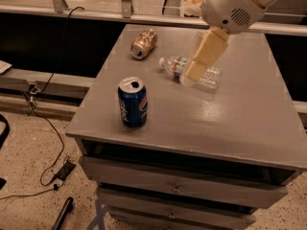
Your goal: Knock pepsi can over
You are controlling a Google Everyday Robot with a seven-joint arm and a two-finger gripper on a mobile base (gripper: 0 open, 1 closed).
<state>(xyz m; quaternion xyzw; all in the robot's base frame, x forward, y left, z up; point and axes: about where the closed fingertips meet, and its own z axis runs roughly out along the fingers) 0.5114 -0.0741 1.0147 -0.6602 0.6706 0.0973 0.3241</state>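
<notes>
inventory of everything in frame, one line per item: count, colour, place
dark blue aluminium pepsi can: 1, blue with silver top, upright near the table's front left
gold-brown can: 1, on its side, table's far left
clear plastic bottle: 1, transparent, lying mid-table, partly behind the gripper
grey table: 1, grey top
drawers: stacked under the tabletop, grey
black cable: on the speckled floor, left of the table
robot arm: 1, white rounded housing, top right
gripper: 1, cream, over the bottle, right of and behind the pepsi can, apart from it
</notes>
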